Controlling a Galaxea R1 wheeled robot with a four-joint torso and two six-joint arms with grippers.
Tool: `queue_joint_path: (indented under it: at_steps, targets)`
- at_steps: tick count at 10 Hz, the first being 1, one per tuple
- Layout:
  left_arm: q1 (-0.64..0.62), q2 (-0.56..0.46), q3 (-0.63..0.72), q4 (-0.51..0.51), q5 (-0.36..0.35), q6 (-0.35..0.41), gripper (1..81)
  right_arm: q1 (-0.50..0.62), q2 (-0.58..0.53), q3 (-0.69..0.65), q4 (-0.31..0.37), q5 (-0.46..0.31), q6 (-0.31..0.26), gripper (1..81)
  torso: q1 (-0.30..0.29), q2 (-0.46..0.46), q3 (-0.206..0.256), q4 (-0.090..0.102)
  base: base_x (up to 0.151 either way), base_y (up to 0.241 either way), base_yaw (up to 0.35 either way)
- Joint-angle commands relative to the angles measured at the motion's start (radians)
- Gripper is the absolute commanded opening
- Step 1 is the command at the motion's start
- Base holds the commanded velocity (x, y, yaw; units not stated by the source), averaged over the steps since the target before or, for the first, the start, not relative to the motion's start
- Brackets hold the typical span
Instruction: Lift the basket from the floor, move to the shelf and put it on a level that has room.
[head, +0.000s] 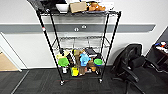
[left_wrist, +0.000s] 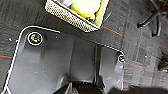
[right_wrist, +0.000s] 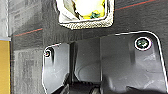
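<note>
The basket (left_wrist: 72, 18) is a cream woven one with yellow and pale items inside, and it rests on the dark grey carpet floor (left_wrist: 140, 50). In the right wrist view the basket (right_wrist: 87, 24) lies on the same floor (right_wrist: 27, 50), just past the robot's dark plate. The shelf (head: 47, 37) is a tall black wire rack on casters, standing against the white wall straight ahead in the head view. Its middle level (head: 80, 42) is a bare wire grid. Neither wrist view lets me make out how either gripper stands.
The rack's top tier holds a white bowl (head: 62, 7), a cardboard box (head: 78, 6) and orange items. Colourful items (head: 80, 62) crowd the lower tier. A black office chair (head: 132, 62) stands to the right, its base (left_wrist: 155, 15) near the basket. Tan wooden flooring (head: 5, 62) lies left.
</note>
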Motion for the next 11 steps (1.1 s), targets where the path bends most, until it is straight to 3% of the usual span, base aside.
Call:
queue_joint_path:
  at_steps: [1, 2, 5, 11]
  targets:
    - [-0.040, -0.013, 0.013, -0.012, 0.041, 0.002, 81.1, 0.055, 0.003, -0.031, 0.003, -0.047, 0.002, 81.1, 0.063, -0.097, -0.076, 0.000, 0.000, 0.000, 0.000]
    - [-0.040, -0.014, 0.007, -0.015, 0.041, 0.001, 81.1, 0.049, 0.007, -0.034, -0.001, -0.047, 0.002, 81.1, 0.084, -0.131, -0.027, 0.000, 0.000, 0.000, 0.000]
    - [-0.049, -0.023, -0.019, -0.049, 0.041, -0.001, 81.1, 0.048, 0.016, -0.045, -0.006, -0.047, 0.001, 81.1, 0.138, -0.215, -0.052, 0.000, 0.000, 0.000, 0.000]
    - [-0.053, -0.005, -0.068, -0.049, 0.043, -0.002, 81.1, 0.022, 0.033, -0.078, -0.010, -0.047, -0.002, 81.1, 0.267, -0.419, -0.053, 0.000, 0.000, 0.000, 0.000]
